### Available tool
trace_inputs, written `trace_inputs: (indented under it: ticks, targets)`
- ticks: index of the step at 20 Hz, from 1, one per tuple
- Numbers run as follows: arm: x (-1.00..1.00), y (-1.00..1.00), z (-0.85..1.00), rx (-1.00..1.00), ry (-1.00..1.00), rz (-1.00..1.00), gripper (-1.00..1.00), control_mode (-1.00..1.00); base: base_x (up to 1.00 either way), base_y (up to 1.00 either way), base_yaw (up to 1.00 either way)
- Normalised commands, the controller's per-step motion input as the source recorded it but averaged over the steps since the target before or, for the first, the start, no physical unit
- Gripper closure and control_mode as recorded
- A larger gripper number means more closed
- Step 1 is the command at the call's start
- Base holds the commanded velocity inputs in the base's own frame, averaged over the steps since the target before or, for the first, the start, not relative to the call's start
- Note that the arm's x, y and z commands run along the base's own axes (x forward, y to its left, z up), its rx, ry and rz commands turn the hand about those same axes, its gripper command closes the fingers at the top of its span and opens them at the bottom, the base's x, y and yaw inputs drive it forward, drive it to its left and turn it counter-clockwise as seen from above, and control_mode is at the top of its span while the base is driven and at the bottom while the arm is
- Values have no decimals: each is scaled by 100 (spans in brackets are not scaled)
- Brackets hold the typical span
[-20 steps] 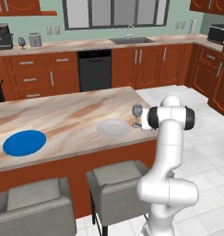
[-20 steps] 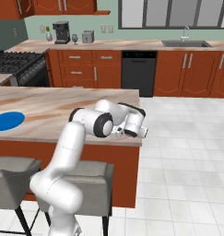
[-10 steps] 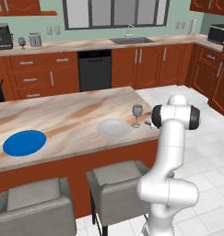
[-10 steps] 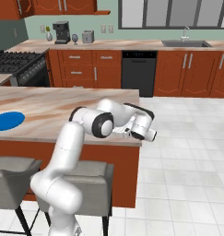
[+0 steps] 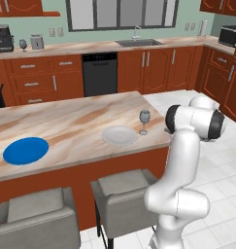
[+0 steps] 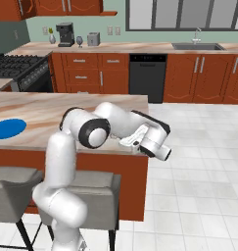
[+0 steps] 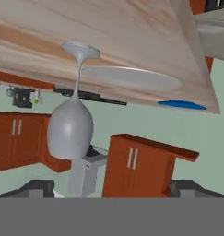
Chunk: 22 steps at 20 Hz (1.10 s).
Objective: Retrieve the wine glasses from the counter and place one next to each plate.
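Grabbing the wine glass (image 5: 144, 120) near the bar's (image 5: 71, 124) right edge means pinching its thin, fragile, top-heavy stem; gripper (image 6: 162, 153) jaws apart, empty.

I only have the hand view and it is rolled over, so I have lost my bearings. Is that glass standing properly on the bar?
Observer: Yes. The glass stands upright on its foot near the bar's end, beside the pale plate but not touching it.
Operator: Does the blue plate have one too?
Observer: No. The blue plate lies alone towards the other end, with no glass near it.
Operator: Where is the next one?
Observer: A second glass stands on the back counter, right beside the coffee machine.
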Motion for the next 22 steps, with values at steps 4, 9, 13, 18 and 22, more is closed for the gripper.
trace_inputs:
  ticks: [4,9,13,18,22]
  targets:
    - [-97,1,77,0,-6,-8,-100,-100,0,0,0]
    - [-64,15,96,0,-10,-2,-100,-100,0,0,0]
    - [-63,24,93,0,-11,0,-100,-100,0,0,0]
    - [-79,23,64,-1,-15,2,-100,-100,0,0,0]
    - [-95,0,58,0,-31,12,-100,-100,0,0,0]
